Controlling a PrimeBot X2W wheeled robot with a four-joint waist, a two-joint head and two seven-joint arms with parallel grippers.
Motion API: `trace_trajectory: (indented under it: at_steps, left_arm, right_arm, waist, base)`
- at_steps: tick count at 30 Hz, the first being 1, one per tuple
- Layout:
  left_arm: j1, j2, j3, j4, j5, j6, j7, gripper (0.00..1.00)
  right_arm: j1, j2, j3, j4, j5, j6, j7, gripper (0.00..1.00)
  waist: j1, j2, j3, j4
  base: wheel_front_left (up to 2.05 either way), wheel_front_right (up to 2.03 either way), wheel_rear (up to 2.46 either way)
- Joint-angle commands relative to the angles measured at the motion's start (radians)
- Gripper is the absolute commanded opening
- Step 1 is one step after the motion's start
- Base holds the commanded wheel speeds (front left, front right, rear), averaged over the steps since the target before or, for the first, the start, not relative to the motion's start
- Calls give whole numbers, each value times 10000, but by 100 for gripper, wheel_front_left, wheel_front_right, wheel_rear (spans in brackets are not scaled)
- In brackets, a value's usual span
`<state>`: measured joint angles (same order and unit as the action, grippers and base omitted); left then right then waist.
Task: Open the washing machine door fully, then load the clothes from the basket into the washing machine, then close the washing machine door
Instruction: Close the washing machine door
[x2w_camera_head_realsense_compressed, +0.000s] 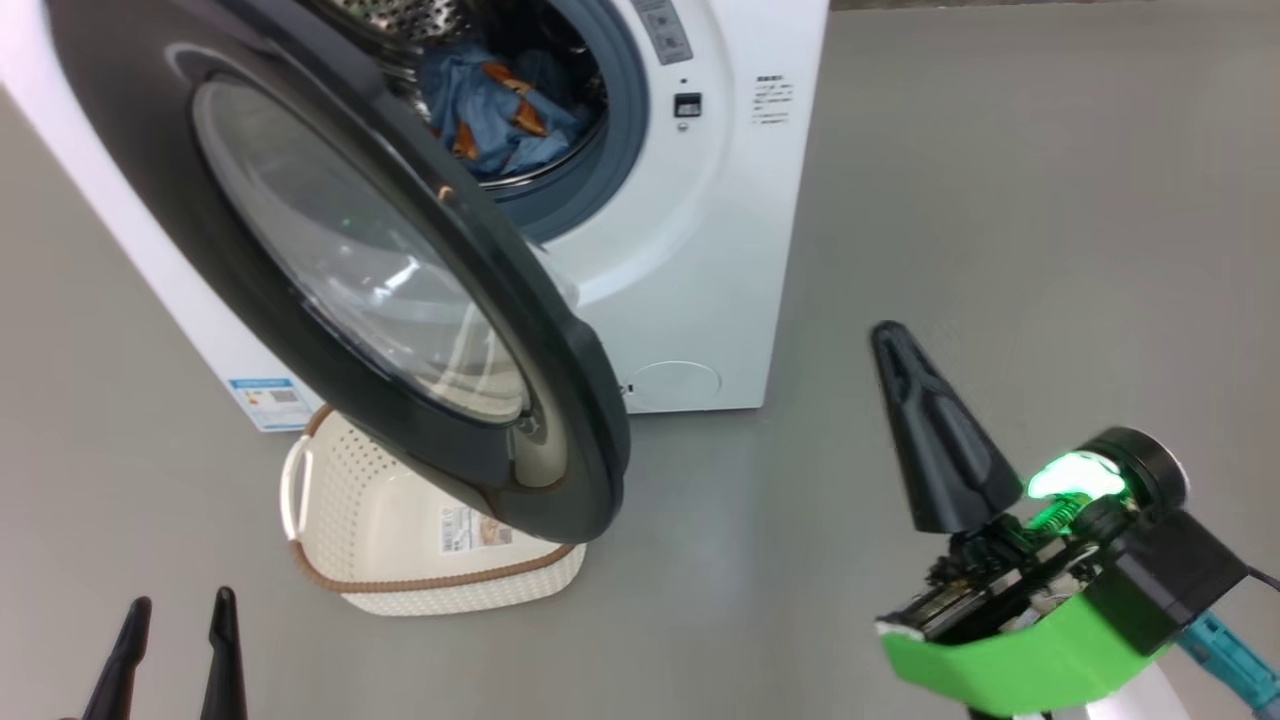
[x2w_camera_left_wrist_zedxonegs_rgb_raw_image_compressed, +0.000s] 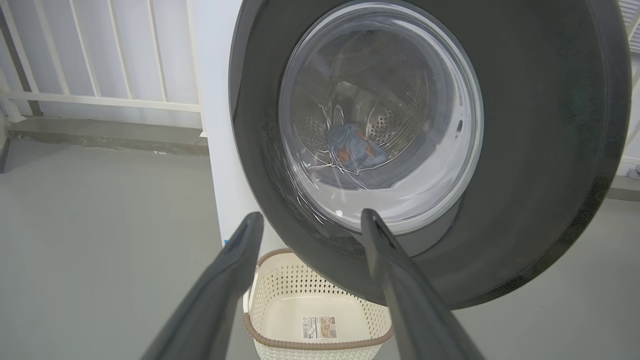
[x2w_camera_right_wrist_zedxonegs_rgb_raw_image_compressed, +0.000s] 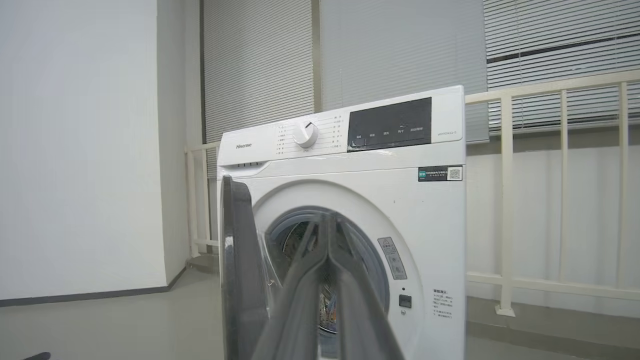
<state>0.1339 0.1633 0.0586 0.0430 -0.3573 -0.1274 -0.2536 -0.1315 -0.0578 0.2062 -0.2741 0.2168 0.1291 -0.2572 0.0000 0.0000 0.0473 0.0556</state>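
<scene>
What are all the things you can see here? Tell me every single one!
washing machine: one, white, on the floor in front of the railing
washing machine door: one, black rim with clear glass, open, above the basket
clothes: one bundle, light blue with orange bits, inside the drum
basket: one, cream with a brown rim, on the floor under the door
paper label: one, white, on the basket's bottom
railing: one, white, behind the machine
floor: one, grey, all around
left tool: one, dark, open, lower left in the head view
right tool: one, dark, shut, holding nothing, right of the machine
</scene>
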Motion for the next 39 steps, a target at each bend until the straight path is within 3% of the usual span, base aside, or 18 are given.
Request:
trace_trajectory:
  at_steps: [1, 14, 24, 31, 39]
  left_arm:
    - [-416, 148, 271, -309, 76, -33, -82, 100]
    - [-698, 54, -248, -444, 123, -33, -82, 100]
    - [-1173, -96, -716, -617, 67, -33, -82, 100]
    - [-1559, -251, -957, -695, -91, -33, -82, 100]
    - [-2023, -361, -1214, -704, -304, -33, -82, 100]
  right_arm:
    - [-482, -151, 674, -565, -103, 16, -46, 0]
    - [-1320, -1053, 2930, -418, 107, 16, -46, 0]
    - [-1742, -1416, 4452, 1836, 829, 16, -46, 0]
    - [-2105, -1284, 4434, 3105, 889, 16, -46, 0]
    - [-2469, -926, 3465, 3931, 443, 16, -46, 0]
  waist:
    - [0, 0, 79, 260]
    - [0, 0, 277, 1363]
    - [0, 0, 800, 2412]
    - [0, 0, 1457, 2935]
    - [0, 0, 2212, 3162]
  base:
    - [0, 0, 0]
    - [0, 0, 0]
    - [0, 0, 0]
    - [0, 0, 0]
    - [0, 0, 0]
